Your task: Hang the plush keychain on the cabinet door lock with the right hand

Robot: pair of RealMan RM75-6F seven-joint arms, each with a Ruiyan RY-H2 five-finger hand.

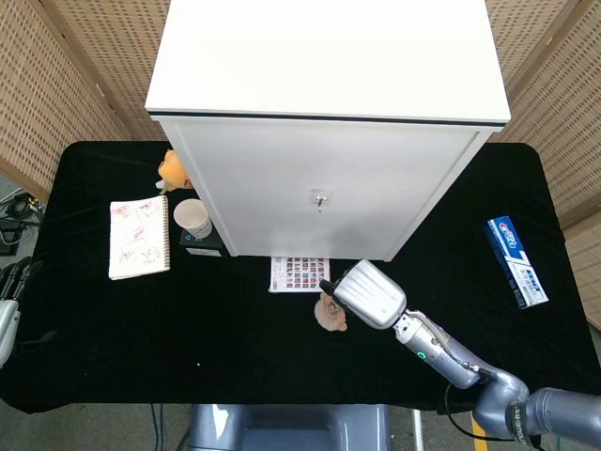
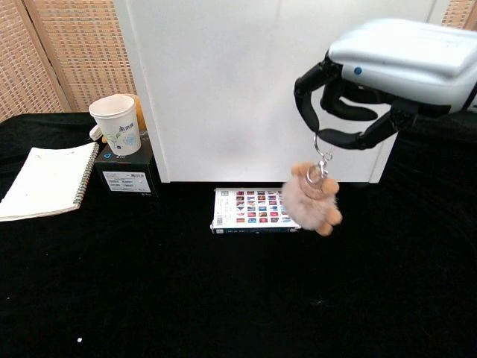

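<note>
Right robot hand [image 2: 373, 82] pinches plush keychain [image 2: 311, 201] by its ring so plush hangs free; cabinet door lock [image 1: 320, 199] at 12 o'clock, well apart.

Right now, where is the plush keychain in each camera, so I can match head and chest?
Head view: plush keychain just below centre, left of the right hand that holds it, below the patterned box.
Chest view: it hangs right of centre from the hand, clear of the table, overlapping the box's right end.
Shared landmark: the patterned box at the foot of the white cabinet.
</note>
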